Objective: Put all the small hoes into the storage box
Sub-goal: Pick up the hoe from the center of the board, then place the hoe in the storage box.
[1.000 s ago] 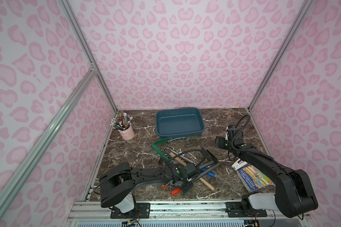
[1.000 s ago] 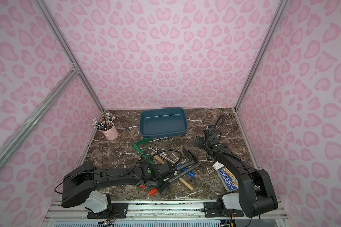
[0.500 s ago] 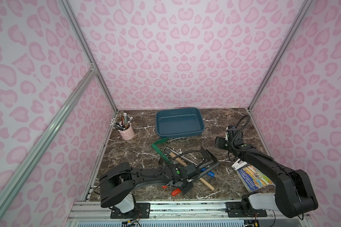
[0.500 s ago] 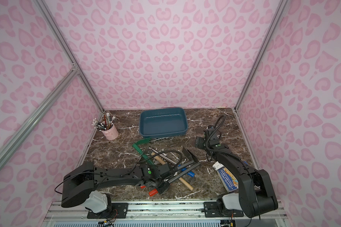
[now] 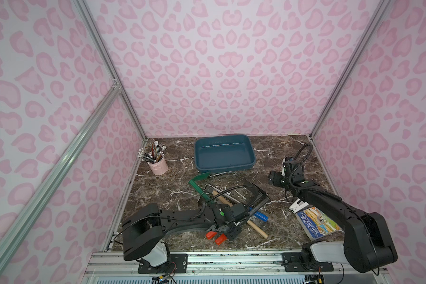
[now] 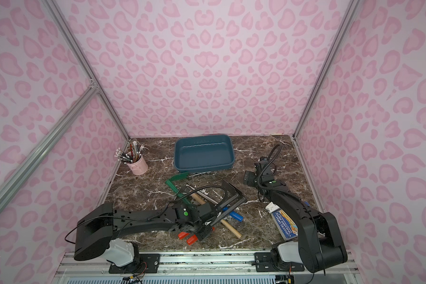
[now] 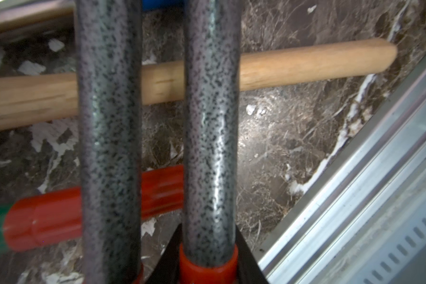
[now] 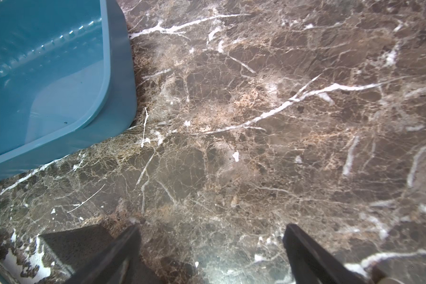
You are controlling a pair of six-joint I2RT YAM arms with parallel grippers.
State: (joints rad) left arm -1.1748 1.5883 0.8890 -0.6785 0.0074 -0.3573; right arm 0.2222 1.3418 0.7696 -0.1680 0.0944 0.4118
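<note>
The left hand point(image 5: 231, 230) is closed tight on the small hoe point(image 7: 209, 147). Its dark fingers point(image 7: 246, 265) pinch the grey speckled shaft just where it meets the orange-red grip point(image 7: 208, 263). A second grey shaft point(image 7: 108, 147) runs just beside it, and both cross over a wooden handle point(image 7: 305, 61) and the red end of a green tool point(image 7: 42, 221). In both top views the hoe lies in this tool pile on the brown marble worktop point(image 5: 172, 196), low in the middle of the frame, slanting up and right toward the black tool heads point(image 5: 262, 194). The storage box point(image 5: 224, 168) sits apart from the hoe, higher in the frame by the back wall. At the right of the frame, the right hand point(image 5: 280, 172) has its jaws spread wide over bare marble and holds nothing. A pink cup point(image 5: 159, 167) of pencils stands at the worktop's upper left, and a book point(image 5: 317, 222) lies at its lower right.
</note>
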